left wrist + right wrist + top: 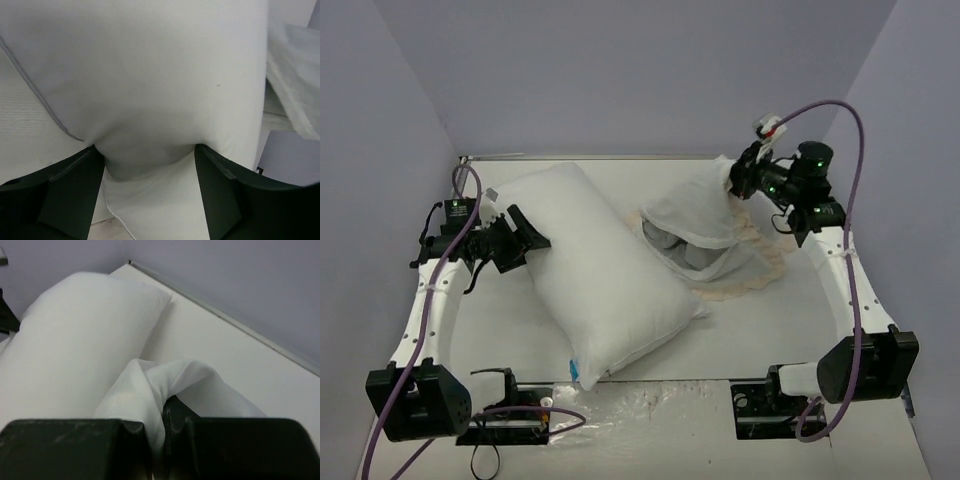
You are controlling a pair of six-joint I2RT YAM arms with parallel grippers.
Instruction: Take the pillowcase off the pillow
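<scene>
Plump plain white rectangular pillow [605, 275] lies bare and diagonal on the counter [760, 330], left claw [528, 240] released with jaws spread about its edge, right claw [734, 178] clenched on the raised cream-frilled grey-and-white fabric pillowcase [705, 225]; risk: let go here, the cover could slump against the pillow just beside it.

- Smooth, matt white cloth covers the pillow [605, 275], with a fine piped seam at its edge.
- Thin, soft, creased white cloth makes up the pillowcase [705, 215]; its frill [760, 275] is cream and ruffled.
- The bench [770, 335] is white, smooth and matt.
- The left gripper [147, 157] has dark, matt jaws that look like plastic.
- The cables [857, 250] have smooth purple sheathing.
</scene>
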